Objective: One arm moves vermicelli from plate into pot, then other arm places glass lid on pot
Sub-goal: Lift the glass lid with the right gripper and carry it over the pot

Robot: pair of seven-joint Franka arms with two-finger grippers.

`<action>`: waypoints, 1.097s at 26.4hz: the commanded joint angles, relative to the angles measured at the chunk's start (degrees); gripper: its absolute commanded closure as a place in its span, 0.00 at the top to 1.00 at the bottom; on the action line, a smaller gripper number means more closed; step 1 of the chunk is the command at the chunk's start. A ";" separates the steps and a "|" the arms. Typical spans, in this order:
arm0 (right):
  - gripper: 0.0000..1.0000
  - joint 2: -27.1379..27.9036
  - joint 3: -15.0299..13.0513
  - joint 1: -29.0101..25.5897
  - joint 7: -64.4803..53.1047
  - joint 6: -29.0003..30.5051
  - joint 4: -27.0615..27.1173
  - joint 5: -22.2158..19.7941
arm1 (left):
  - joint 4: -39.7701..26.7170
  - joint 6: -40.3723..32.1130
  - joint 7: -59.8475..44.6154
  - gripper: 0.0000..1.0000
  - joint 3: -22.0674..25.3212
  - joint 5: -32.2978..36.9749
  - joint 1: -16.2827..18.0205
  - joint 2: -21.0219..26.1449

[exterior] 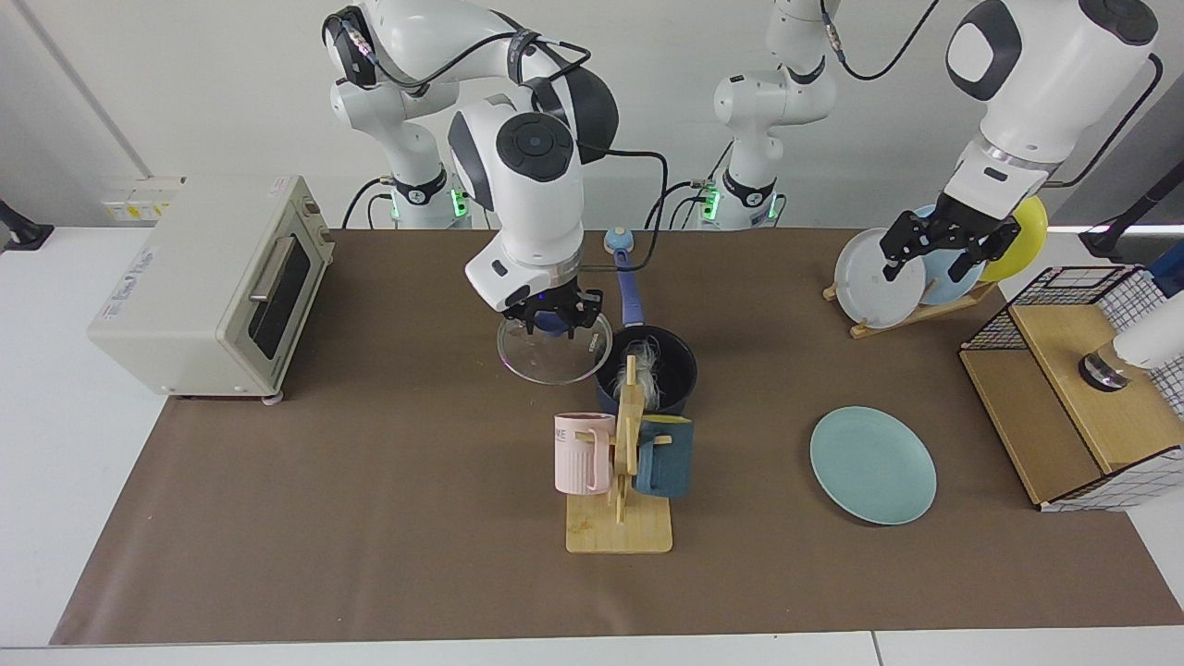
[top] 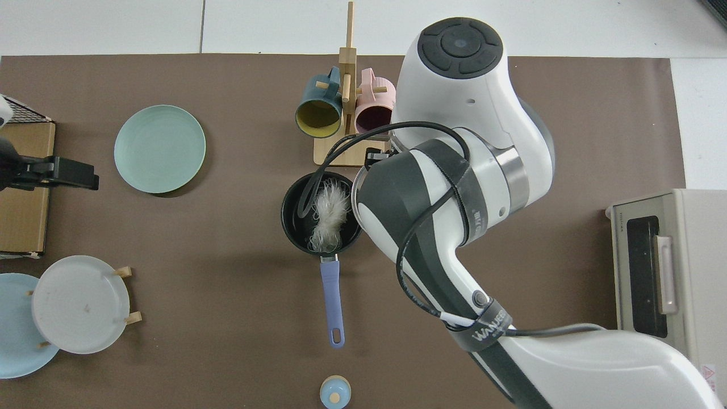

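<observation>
My right gripper [exterior: 553, 322] is shut on the blue knob of the glass lid [exterior: 552, 356]. The lid hangs just left of the pot [exterior: 680, 370], and its edge reaches the pot's near rim. The vermicelli [exterior: 650, 363] lies inside the pot [top: 295, 215] as a white tangle [top: 328, 218]. In the top view the right arm covers almost all of the lid. The teal plate [exterior: 873, 464] [top: 159, 149] lies bare on the mat. My left gripper [exterior: 932, 257] [top: 57, 173] is open and holds nothing, high beside the plate rack.
A wooden mug stand [exterior: 618, 523] with a pink and a dark teal mug stands right in front of the pot. The pot's blue handle [top: 330, 298] points toward the arm bases. A toaster oven [exterior: 203, 277], a rack of plates [exterior: 879, 277] and a wire basket [exterior: 1082, 388] line the sides.
</observation>
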 commanded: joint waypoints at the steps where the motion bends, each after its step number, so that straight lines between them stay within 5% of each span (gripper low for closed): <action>1: 0.00 7.28 -0.17 1.41 1.83 0.23 9.02 1.72 | -1.84 0.85 -0.09 1.00 0.03 1.08 -0.50 -1.54; 11: 0.00 11.86 -0.35 6.78 5.61 6.29 10.88 1.63 | -1.66 0.85 -0.09 1.00 0.03 1.16 -0.41 -1.62; 29: 0.00 13.54 0.80 8.27 7.90 6.38 10.88 4.70 | -1.66 0.85 -0.09 1.00 0.03 1.16 -0.41 -1.62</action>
